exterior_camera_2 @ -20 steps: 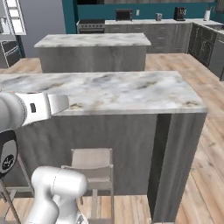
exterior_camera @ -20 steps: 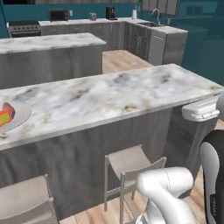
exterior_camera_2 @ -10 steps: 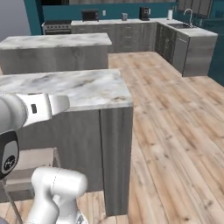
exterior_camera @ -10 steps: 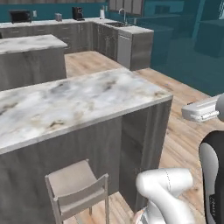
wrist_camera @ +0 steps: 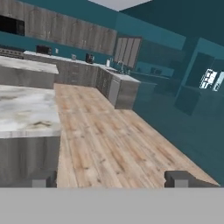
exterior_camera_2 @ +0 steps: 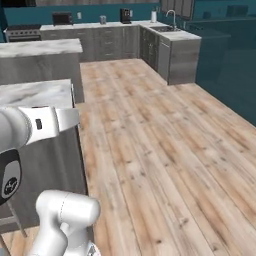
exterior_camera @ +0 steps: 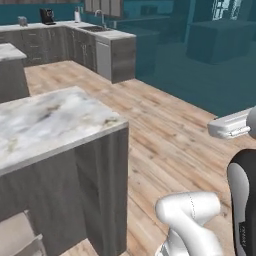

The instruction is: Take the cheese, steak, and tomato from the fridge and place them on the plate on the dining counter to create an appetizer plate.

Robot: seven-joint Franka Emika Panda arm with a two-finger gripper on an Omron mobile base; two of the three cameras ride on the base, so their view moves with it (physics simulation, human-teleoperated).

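Food items: I see no cheese, steak or tomato from here, nor the fridge that should hold them; where they sit I cannot tell.
Handling, my judgement: the tomato is smooth and round, likely to slip, so I would pinch it across its middle; the cheese wedge looks firm, best taken on its flat sides; the steak is soft and limp, to be gripped across its short width.
Dining bench (exterior_camera: 55, 120): its marble end stands at my left, a pale stool (exterior_camera: 20, 240) tucked beneath.
Gripper (wrist_camera: 109, 179): released, fingers spread wide, nothing between them, pointing over bare wooden floor (exterior_camera_2: 165, 150).
Change: a second ago the bench filled both base views; the base has swung right, bringing a wide stretch of bare wooden floor into sight.
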